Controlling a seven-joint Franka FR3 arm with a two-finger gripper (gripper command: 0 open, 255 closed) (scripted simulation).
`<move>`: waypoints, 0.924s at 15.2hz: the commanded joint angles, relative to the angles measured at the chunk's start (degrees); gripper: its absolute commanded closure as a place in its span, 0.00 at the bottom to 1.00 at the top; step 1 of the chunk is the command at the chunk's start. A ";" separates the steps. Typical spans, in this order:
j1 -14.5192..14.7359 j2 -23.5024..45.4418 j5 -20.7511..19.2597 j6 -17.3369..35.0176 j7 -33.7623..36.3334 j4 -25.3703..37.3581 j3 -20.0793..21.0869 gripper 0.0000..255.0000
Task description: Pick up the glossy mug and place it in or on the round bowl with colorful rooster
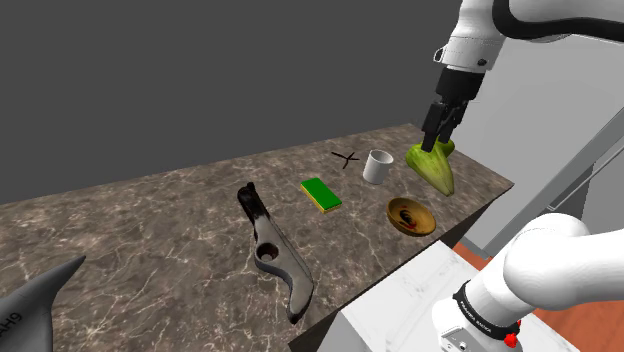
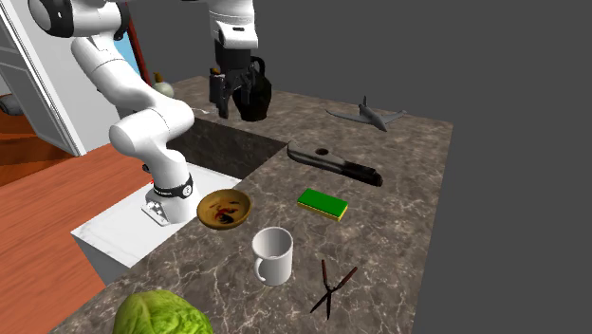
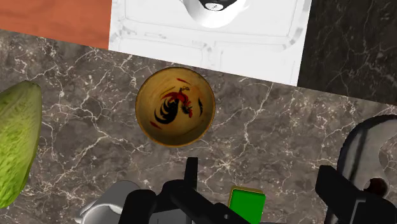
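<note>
While nothing is yet held, a dark marble tabletop (image 1: 150, 220) with pale veins spreads across the scene, smooth and polished. A white arm (image 1: 505, 25) rises from a plain white box stand (image 1: 400, 310) and reaches over the tabletop's middle.

A long, dark grey curved tool (image 1: 275, 248) with a round hole lies well apart from the task's things and is no likely obstacle.

A pale green lettuce (image 1: 432, 168), leafy and ribbed, lies well to one side of the black claw (image 1: 440, 128). The claw hangs high, its two fingers spread wide with nothing between them. A straight descent from here would probably come down near the sponge, so the claw would first need to shift toward the mug.

The round bowl (image 1: 412, 216) is shallow and yellow-brown, with a red and black rooster painted inside. It sits near the tabletop edge that faces the stand. Because it is shallow, a mug set down off-centre could topple over its rim or nudge it toward that edge.

The mug (image 1: 377, 166), a white, glossy, upright cylinder, stands near the lettuce, between it and the shears. Its slick curved wall could slip from an off-centre pinch, and the lettuce may crowd the finger on that side.

A flat green sponge (image 1: 321, 194) and thin black shears (image 1: 345, 157), open in a cross, lie nearby.
</note>
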 commanded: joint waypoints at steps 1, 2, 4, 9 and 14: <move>0.00 0.00 0.00 0.00 0.00 0.00 0.00 0.00; -0.24 0.93 -0.53 1.93 -0.58 -0.79 -0.34 0.00; -0.73 3.01 -1.54 5.81 -1.68 -2.14 -1.02 0.00; -2.02 9.48 -3.86 15.48 -4.14 -4.13 -2.72 0.00; -3.29 17.52 -5.81 24.79 -6.25 -4.09 -4.39 0.00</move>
